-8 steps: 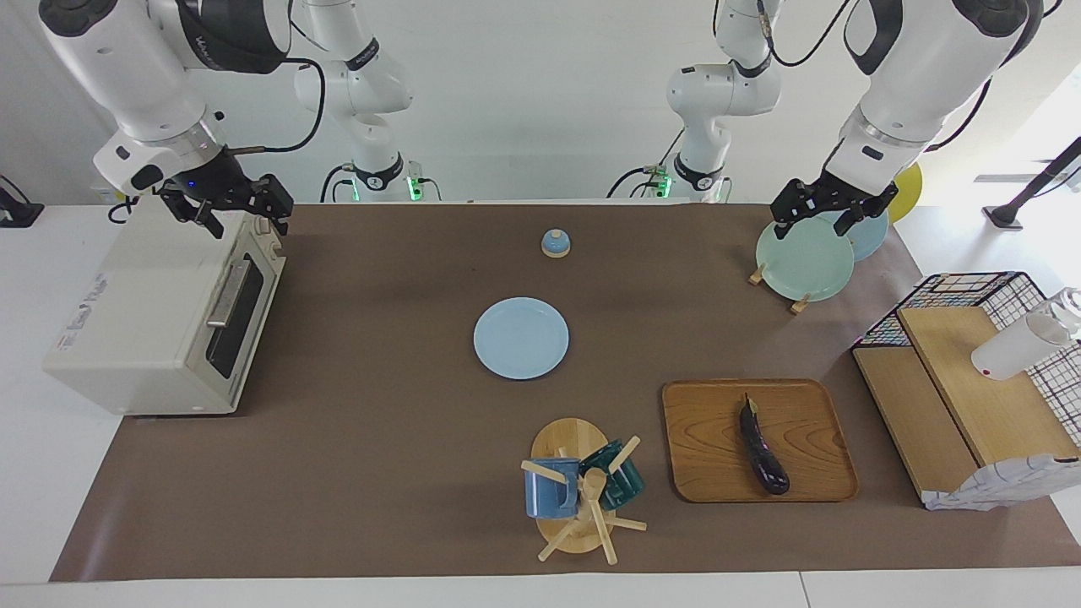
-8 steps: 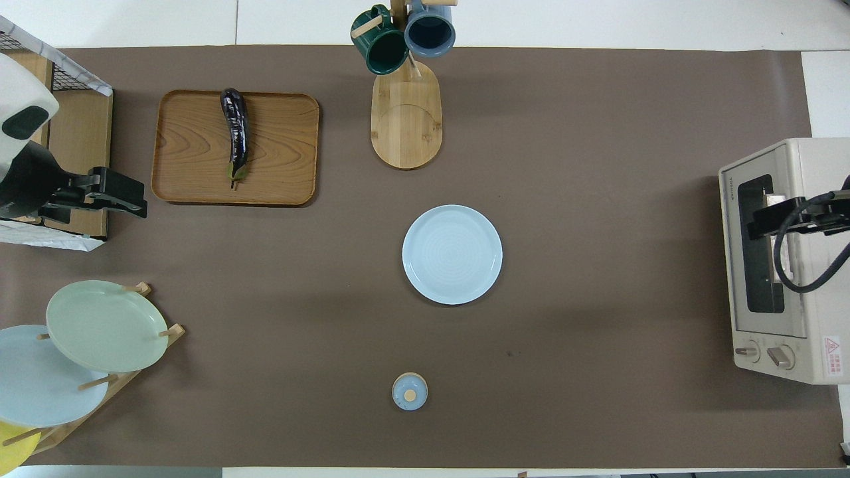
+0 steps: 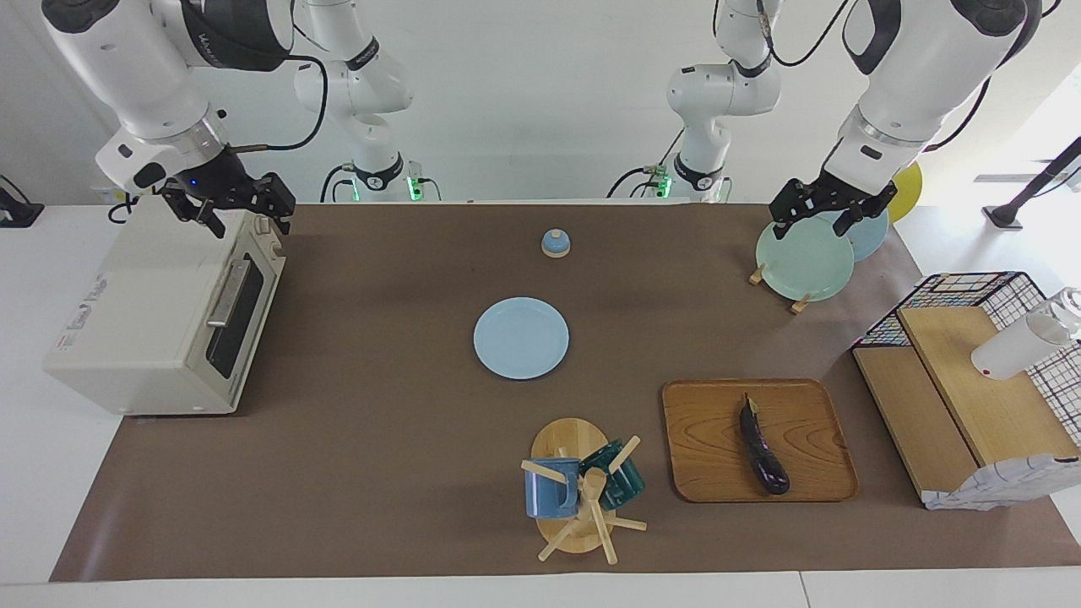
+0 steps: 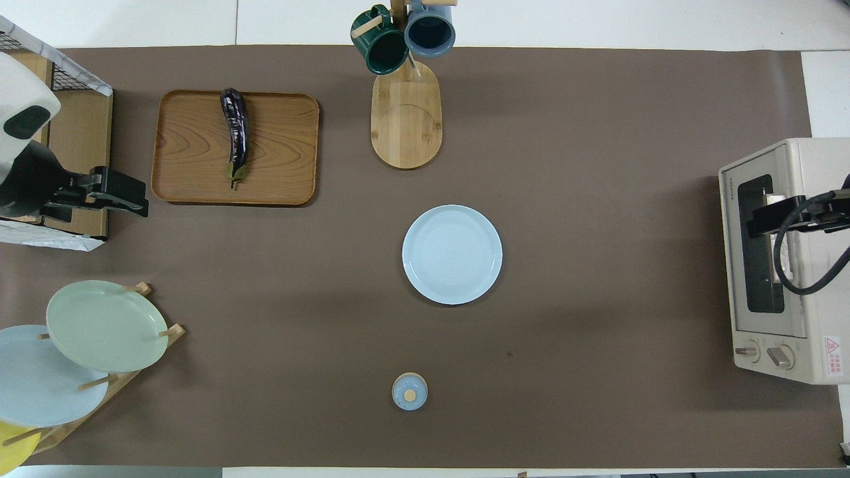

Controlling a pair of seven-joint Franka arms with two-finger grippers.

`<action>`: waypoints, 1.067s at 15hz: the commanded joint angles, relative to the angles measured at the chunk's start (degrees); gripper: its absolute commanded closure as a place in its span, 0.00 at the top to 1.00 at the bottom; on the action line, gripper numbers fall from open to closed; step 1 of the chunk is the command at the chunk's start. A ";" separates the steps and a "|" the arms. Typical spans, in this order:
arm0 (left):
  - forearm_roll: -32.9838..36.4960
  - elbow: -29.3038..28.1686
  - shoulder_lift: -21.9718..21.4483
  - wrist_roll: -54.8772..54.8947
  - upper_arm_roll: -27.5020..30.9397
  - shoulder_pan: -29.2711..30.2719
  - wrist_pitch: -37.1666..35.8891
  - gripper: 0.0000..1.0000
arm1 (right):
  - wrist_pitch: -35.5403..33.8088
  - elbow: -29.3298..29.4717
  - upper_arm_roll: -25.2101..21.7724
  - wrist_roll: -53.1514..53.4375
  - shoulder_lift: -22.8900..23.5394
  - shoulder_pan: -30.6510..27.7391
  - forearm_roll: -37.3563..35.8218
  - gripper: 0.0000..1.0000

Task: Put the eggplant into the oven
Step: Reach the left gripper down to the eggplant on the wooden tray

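A brown mat covers the white tabletop (image 3: 380, 473) beneath two white Franka arms against a pale wall. The right gripper (image 3: 226, 207), its fingers spread wide and holding nothing, hangs over the top front edge of the oven (image 3: 152, 321), whose dark glass door is shut with the bar handle just below the fingers. The left gripper (image 3: 832, 211), fingers likewise apart and empty, hangs between the plate rack (image 4: 113, 382) and the wooden tray, with the eggplant (image 3: 763, 447) well apart from it, farther from the robots. The eggplant lies alone on the wooden tray (image 3: 701, 422), stem end toward the robots. The step in hand appears to be opening the oven: the right fingers would do well to drop squarely around the handle and swing the door down fully before the left arm fetches the eggplant, gripped across its slim middle. Outward, the blue plate (image 3: 521, 338) at mid-table is bare; the mug tree (image 3: 574, 490) carries a blue mug (image 3: 545, 490) and a green mug (image 3: 621, 481).
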 commanded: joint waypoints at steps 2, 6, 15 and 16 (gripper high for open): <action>-0.13 -2.48 -1.77 -0.76 -0.05 0.45 1.94 1.00 | 0.45 -0.37 -0.14 -0.73 -0.41 -0.36 0.20 0.00; -0.13 -6.71 -2.65 -0.50 -0.14 0.10 8.00 1.00 | 9.74 -10.46 -0.23 -1.96 -4.00 -1.76 -0.15 0.00; 0.05 -2.05 20.09 1.87 -0.14 0.01 26.62 1.00 | 18.82 -18.48 -0.23 0.59 -1.65 -3.96 -10.86 0.00; -0.12 -0.48 22.81 2.40 -0.23 0.01 28.38 1.00 | 19.43 -18.66 -0.23 0.42 -1.29 -4.48 -11.14 0.00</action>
